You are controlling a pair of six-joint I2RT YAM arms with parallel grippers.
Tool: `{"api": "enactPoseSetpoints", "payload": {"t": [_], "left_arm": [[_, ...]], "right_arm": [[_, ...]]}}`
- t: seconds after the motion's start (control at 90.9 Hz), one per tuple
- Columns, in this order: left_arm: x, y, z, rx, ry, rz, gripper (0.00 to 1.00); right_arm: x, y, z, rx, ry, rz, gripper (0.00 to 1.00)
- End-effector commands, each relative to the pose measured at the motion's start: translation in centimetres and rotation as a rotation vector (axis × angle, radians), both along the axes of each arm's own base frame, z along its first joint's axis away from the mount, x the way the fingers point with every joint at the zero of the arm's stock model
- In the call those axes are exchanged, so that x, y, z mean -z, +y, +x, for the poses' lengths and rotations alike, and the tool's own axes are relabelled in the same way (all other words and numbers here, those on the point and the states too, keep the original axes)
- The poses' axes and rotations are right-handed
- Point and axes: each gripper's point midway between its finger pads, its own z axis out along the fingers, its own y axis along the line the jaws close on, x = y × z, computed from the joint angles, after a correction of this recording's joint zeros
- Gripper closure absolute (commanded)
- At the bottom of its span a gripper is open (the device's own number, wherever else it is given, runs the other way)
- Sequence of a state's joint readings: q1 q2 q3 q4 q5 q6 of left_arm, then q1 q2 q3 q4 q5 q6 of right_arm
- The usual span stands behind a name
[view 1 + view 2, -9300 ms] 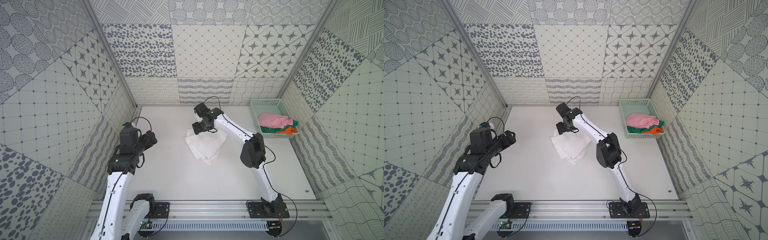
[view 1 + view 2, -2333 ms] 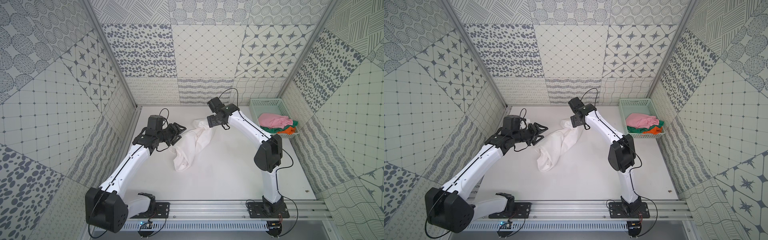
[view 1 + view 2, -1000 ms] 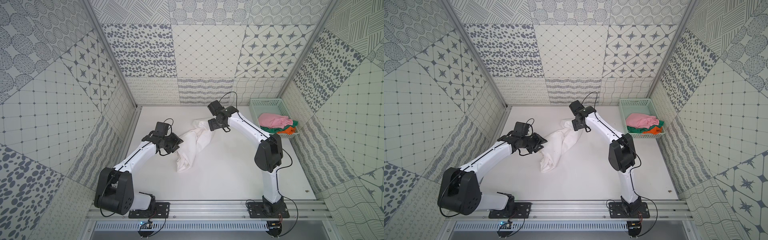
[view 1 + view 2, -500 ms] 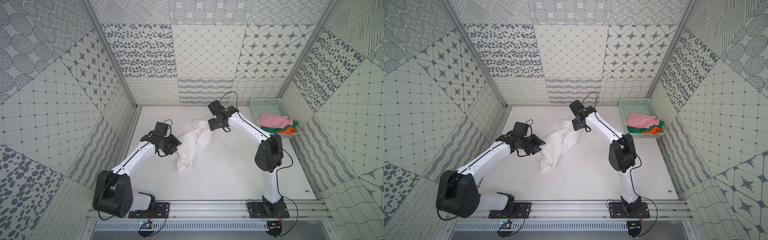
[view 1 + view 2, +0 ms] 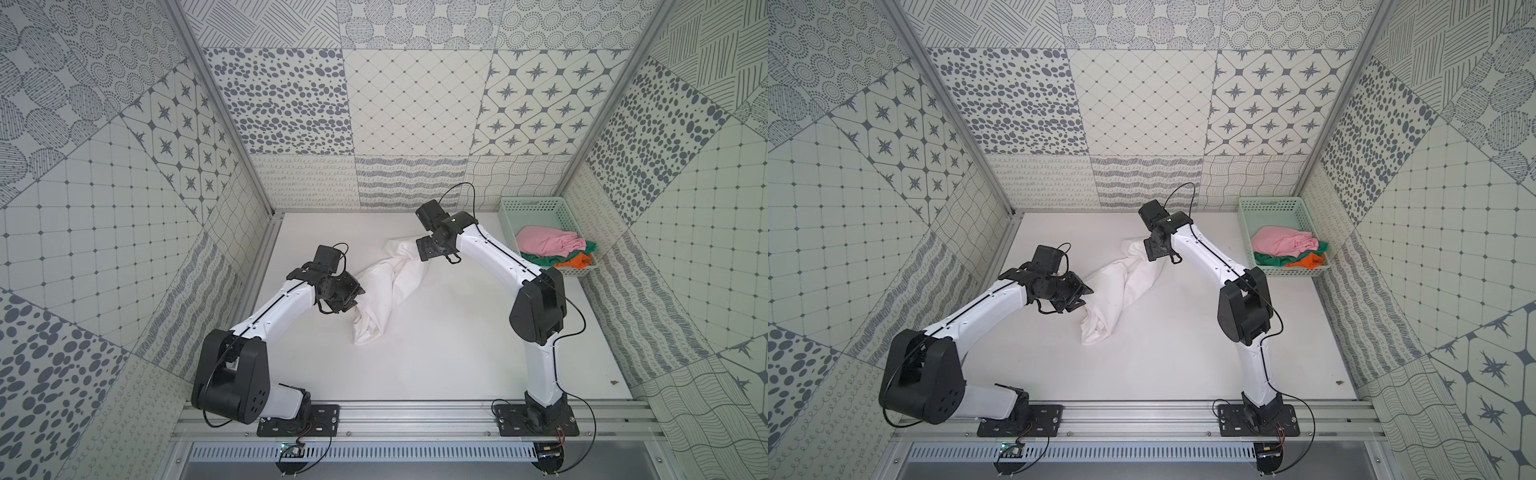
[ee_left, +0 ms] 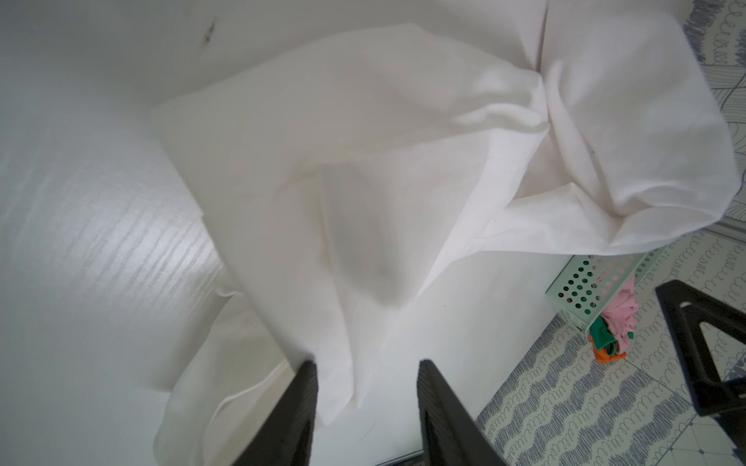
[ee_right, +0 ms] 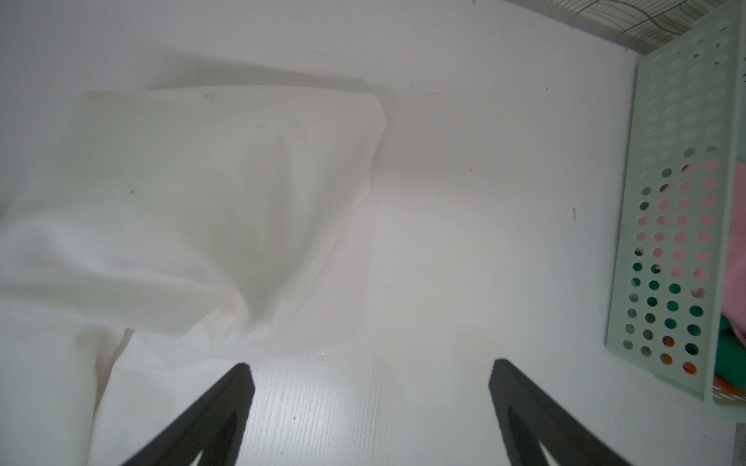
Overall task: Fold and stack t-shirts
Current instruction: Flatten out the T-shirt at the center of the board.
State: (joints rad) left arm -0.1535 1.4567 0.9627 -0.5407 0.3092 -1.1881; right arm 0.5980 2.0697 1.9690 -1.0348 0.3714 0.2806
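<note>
White soft cloth t-shirt [image 5: 390,286] lies bunched in a long twisted strip on the white tabletop [image 5: 436,353]. It runs between the two arms in both top views, well apart from the mint-green perforated plastic basket [image 5: 530,205] that holds the pink shirt [image 5: 544,245], green shirt [image 5: 540,259] and orange shirt [image 5: 575,262]. The left gripper [image 6: 365,371] stands about half open with a fold of the t-shirt in the gap against one finger, not pinched, while the right gripper [image 7: 371,371] is spread wide over the tabletop just beside the cloth's far end, gripping nothing.

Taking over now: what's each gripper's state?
Left gripper: partly open, shirt edge between the jaws, not clamped.
Right gripper: wide open, empty.
</note>
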Motion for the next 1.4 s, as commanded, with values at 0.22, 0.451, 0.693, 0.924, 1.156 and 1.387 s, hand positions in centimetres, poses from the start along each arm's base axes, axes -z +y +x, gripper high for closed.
{"api": "enactPoseSetpoints", "payload": {"t": [0.22, 0.451, 0.693, 0.924, 1.156, 1.387], "left_arm": [[0.4, -0.8, 1.0, 0.013, -0.005, -0.019, 0.64], [0.4, -1.1, 1.8, 0.020, -0.014, -0.026, 0.70], [0.3, -1.3, 2.3, 0.030, -0.023, -0.035, 0.80], [0.5, -1.6, 2.6, 0.037, -0.021, -0.045, 0.95], [0.3, -1.8, 3.0, 0.050, -0.021, -0.044, 1.00], [-2.1, -1.5, 3.6, 0.064, -0.064, -0.020, 1.00]], "right_arm": [[-1.7, 0.2, 0.7, 0.003, -0.052, 0.026, 0.05], [-1.8, 0.5, 1.1, -0.002, -0.053, 0.031, 0.05], [-1.4, 0.9, 1.1, -0.005, -0.043, 0.038, 0.05], [-1.0, 1.4, 0.9, -0.011, -0.033, 0.039, 0.05], [-0.5, 1.9, 0.7, -0.015, -0.024, 0.039, 0.05], [-0.9, 2.0, 1.1, -0.012, -0.035, 0.040, 0.05]]}}
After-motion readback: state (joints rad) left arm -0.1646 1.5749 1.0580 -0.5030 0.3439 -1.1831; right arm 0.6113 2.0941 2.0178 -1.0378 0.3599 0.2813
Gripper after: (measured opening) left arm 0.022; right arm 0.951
